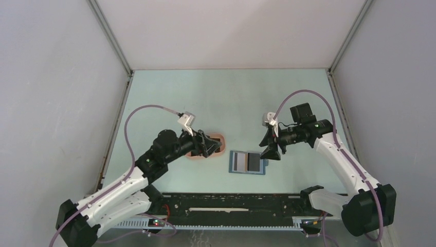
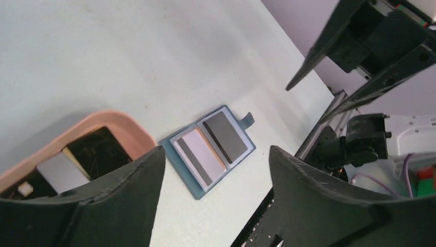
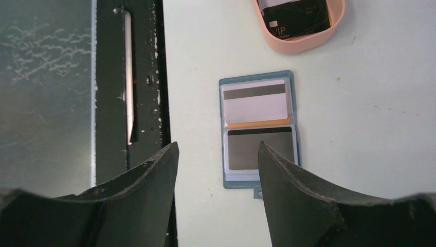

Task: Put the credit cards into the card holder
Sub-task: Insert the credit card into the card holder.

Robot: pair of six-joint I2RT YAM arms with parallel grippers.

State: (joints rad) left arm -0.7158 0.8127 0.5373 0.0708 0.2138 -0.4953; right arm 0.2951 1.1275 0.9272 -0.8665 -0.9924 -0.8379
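The blue card holder [image 1: 231, 163] lies open on the table between both arms. Its upper pocket holds a pale card with a dark stripe [image 3: 254, 103] over an orange one [image 3: 257, 124]. Its lower pocket holds a dark card [image 3: 259, 149]. The same holder [image 2: 181, 174] appears in the left wrist view. More black credit cards [image 3: 295, 18] lie in the pink tray [image 3: 303, 43]. My left gripper [image 1: 205, 144] hovers open over the tray, empty. My right gripper [image 1: 271, 149] hangs open and empty by the holder's right end.
The pink oval tray [image 1: 222, 145] sits just left of the holder, partly hidden by my left gripper. A black rail [image 1: 231, 206] with a metal strip runs along the table's near edge. Grey walls close the table in on three sides.
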